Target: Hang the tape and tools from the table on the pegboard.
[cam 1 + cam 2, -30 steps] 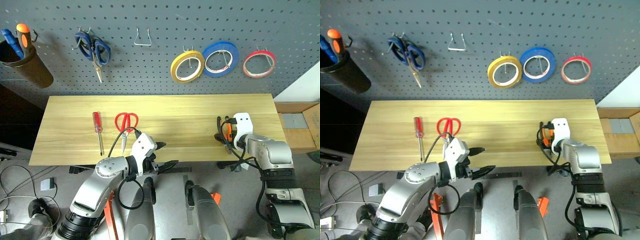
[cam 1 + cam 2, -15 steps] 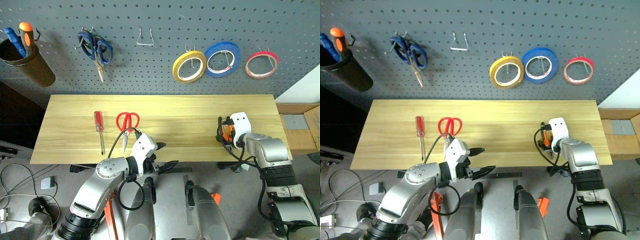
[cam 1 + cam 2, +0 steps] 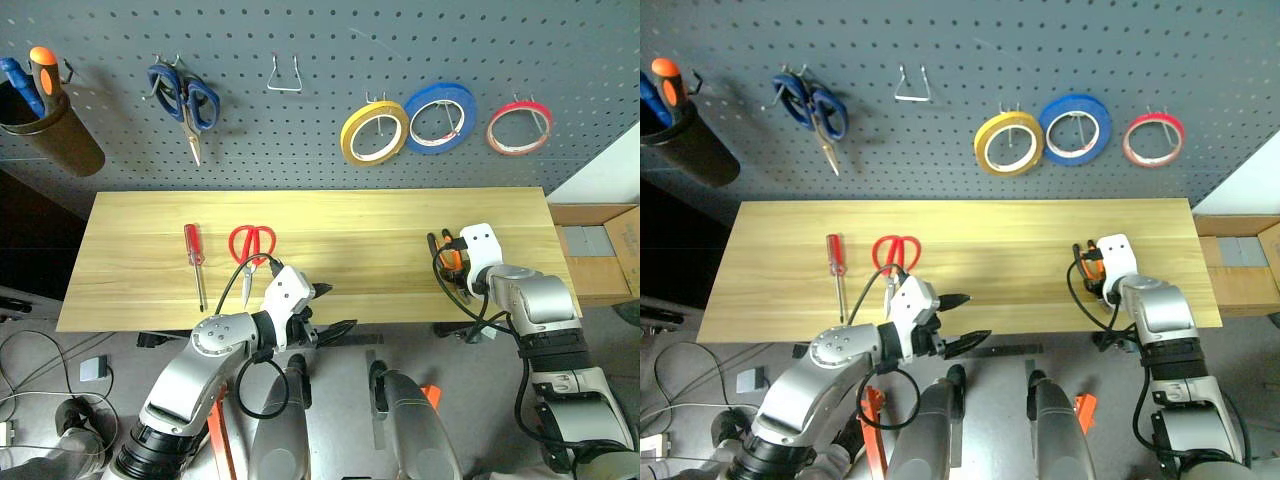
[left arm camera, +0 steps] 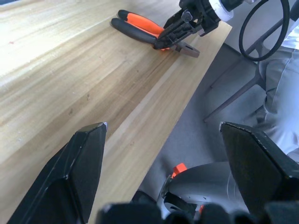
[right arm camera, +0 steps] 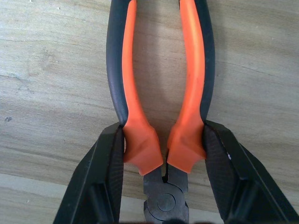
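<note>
While flat on the table (image 3: 300, 215), pliers (image 5: 161, 88) pinched between right gripper (image 5: 163, 154) fingers; left gripper (image 4: 163, 140) wide open, empty.

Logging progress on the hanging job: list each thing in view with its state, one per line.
Red tape: hung on pegboard.
Pliers: flat on table, right gripper fingers against both handles.
Red scissors: on table, closed.
Red screwdriver: on table.
Left gripper: open, empty.
</note>
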Controlling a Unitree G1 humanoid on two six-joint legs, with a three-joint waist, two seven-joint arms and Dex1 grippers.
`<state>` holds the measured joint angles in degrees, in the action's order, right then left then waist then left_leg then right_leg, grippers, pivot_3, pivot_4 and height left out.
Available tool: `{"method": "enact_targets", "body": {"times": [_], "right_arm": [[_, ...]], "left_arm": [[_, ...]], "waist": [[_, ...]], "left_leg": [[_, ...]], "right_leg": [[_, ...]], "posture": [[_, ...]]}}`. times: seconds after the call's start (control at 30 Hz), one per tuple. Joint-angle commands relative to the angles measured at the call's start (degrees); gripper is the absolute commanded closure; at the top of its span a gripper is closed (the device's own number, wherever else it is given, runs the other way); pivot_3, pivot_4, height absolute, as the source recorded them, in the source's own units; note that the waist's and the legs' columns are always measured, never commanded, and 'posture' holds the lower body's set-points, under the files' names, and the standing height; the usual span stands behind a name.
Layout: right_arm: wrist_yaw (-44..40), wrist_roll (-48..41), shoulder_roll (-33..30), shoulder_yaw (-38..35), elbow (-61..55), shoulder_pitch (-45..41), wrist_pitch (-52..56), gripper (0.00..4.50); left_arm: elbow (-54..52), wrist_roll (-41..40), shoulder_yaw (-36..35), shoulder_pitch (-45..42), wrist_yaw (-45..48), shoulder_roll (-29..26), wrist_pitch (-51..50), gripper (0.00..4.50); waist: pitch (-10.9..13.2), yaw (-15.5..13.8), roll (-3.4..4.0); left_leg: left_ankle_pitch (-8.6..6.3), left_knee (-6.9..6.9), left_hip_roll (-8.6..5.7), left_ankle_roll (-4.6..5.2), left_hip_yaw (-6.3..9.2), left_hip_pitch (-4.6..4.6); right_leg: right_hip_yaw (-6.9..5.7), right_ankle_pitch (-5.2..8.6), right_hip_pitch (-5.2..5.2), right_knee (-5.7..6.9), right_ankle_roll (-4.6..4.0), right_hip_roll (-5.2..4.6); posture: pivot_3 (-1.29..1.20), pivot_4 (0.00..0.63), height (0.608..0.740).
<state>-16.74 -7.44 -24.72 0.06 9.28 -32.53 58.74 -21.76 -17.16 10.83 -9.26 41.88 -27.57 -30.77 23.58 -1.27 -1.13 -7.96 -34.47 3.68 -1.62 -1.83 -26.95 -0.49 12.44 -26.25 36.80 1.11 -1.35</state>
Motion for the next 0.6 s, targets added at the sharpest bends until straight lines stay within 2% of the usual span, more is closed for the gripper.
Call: {"method": "enact_targets", "body": {"times": [0.03, 0.23, 0.37, 0.53, 0.6], "right_arm": [[-4.6, -1.8, -1.0, 0.6, -2.5, 0.8, -1.6, 2.65], [-15.0, -6.0, -4.0, 1.2, -10.1, 2.0, -6.4, 2.65], [-23.9, -12.4, -5.2, 0.2, -18.1, 3.4, -10.0, 2.65], [-29.2, -21.6, -3.5, -1.4, -25.0, 0.6, -7.9, 2.65], [-30.1, -25.1, -1.9, -1.7, -26.5, -2.3, -7.5, 2.65]], "left_arm": [[1.4, -0.7, -1.5, -1.4, 0.4, 0.3, 1.9, 0.35], [6.8, -5.1, -7.6, -5.9, 1.6, 1.8, 3.5, 0.35], [11.5, -7.2, -11.2, -9.4, 3.5, 1.3, 4.8, 0.35], [14.7, -7.8, -15.0, -10.6, 4.9, 0.0, 7.9, 0.35], [16.2, -5.9, -15.4, -10.0, 4.1, 0.7, 12.6, 0.35]], "waist": [[0.0, 0.0, 0.00], [-0.2, -0.1, 0.03], [-0.4, -0.1, 0.03], [-1.5, -0.1, -0.40], [-2.2, -0.1, -0.47]], "left_leg": [[0.00, 0.00, 0.00, 0.00, 0.00, 0.00], [0.01, 0.14, -0.01, 0.00, -0.04, -0.33], [0.02, -0.24, -0.03, -0.04, 0.01, -1.04], [0.09, -0.42, -0.03, -0.27, 0.00, -1.07], [0.08, -0.42, -0.04, -0.29, 0.01, -1.08]], "right_leg": [[0.02, 0.00, -0.02, 0.00, 0.00, 0.01], [-0.09, -0.15, -0.40, 0.06, 0.33, 0.13], [-0.19, -0.13, -0.92, 0.16, 0.47, 0.17], [-0.22, -0.20, -0.88, 0.17, 0.58, 0.16], [-0.23, -0.23, -0.86, 0.16, 0.62, 0.15]], "posture": [[0.11, 0.432, 0.740], [0.11, 0.352, 0.740], [0.11, 0.294, 0.740], [0.13, 0.242, 0.740], [0.16, 0.213, 0.740]]}}
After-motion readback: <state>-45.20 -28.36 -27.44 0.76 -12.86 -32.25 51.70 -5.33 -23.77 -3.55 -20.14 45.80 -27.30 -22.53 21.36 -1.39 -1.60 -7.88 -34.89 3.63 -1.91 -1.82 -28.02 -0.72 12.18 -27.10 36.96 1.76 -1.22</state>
